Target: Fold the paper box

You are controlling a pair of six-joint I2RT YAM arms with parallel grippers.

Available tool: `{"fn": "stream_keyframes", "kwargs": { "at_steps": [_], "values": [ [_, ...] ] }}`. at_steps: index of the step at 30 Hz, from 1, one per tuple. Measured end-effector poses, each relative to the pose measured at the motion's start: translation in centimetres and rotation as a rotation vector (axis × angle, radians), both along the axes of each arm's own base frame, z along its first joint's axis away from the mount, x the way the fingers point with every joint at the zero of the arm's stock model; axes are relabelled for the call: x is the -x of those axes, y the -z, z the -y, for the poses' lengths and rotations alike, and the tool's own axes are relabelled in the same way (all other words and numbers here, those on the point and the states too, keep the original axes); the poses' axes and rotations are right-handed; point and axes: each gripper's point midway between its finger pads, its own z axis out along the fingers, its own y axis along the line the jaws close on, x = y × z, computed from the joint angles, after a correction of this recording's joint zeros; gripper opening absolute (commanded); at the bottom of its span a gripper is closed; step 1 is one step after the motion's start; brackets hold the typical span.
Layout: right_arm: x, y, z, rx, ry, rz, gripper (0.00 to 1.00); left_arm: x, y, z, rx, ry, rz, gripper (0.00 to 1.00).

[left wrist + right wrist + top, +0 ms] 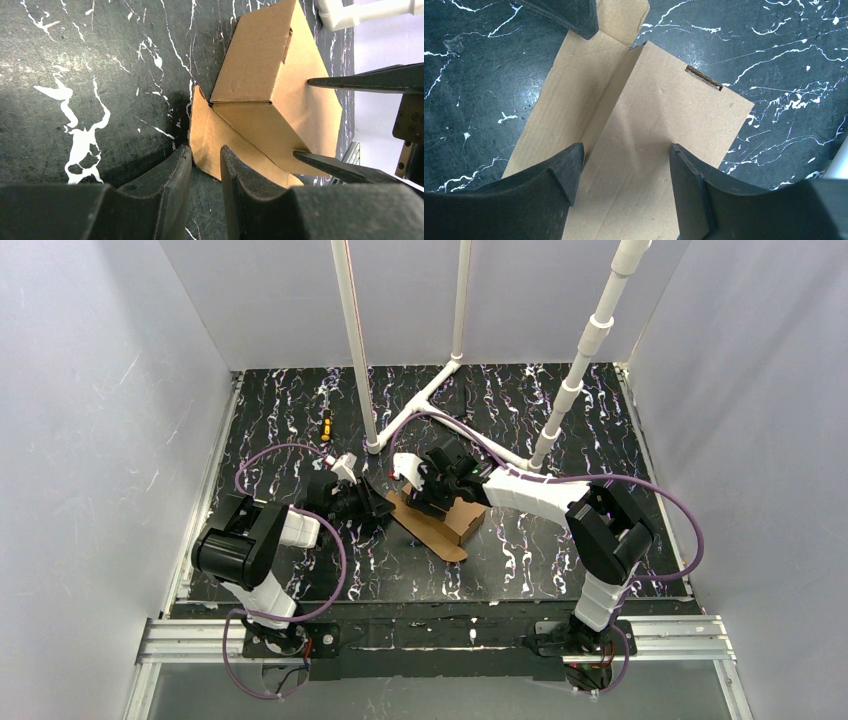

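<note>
Lying near the middle of the counter [560, 420], the box [452, 525] is mostly folded, one long flap still sticking out. At its left edge the left end effector [205, 160] has its fingers a little apart, one on each side of a flap's [202, 130] corner, not closed on it. From the other side the right end effector [624, 165] stands spread wide, both fingertips at the box's top face.
</note>
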Motion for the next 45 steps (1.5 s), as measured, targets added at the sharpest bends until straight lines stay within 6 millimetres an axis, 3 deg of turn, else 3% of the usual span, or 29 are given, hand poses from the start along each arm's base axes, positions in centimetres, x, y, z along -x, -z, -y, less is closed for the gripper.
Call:
{"fn": "stream_keyframes", "kwargs": {
  "at_steps": [15, 20, 23, 27, 33, 39, 45],
  "values": [
    [0.0, 0.0, 0.0, -0.009, -0.004, -0.010, 0.70, 0.0, 0.1, -0.1, -0.007, -0.005, -0.005, 0.19],
    [0.0, 0.0, 0.0, -0.009, -0.004, -0.011, 0.70, 0.1, 0.2, 0.1, -0.032, 0.001, 0.012, 0.07],
    [0.0, 0.0, 0.1, -0.009, -0.003, -0.010, 0.70, 0.4, 0.2, 0.5, -0.067, 0.019, 0.036, 0.05],
    [-0.1, 0.0, 0.1, -0.008, -0.002, -0.010, 0.70, 1.0, -0.8, 1.3, -0.133, 0.039, 0.137, 0.05],
    [-0.1, 0.0, 0.1, -0.008, -0.002, -0.011, 0.70, 1.3, -0.7, 1.3, -0.183, 0.043, 0.164, 0.06],
    [-0.1, 0.0, 0.1, -0.009, -0.002, -0.011, 0.70, 1.4, -0.2, 1.1, -0.216, 0.040, 0.155, 0.19],
    [-0.1, 0.0, 0.1, -0.009, -0.002, -0.011, 0.70, 1.4, 0.0, 1.0, -0.229, 0.033, 0.143, 0.22]
  ]
}}
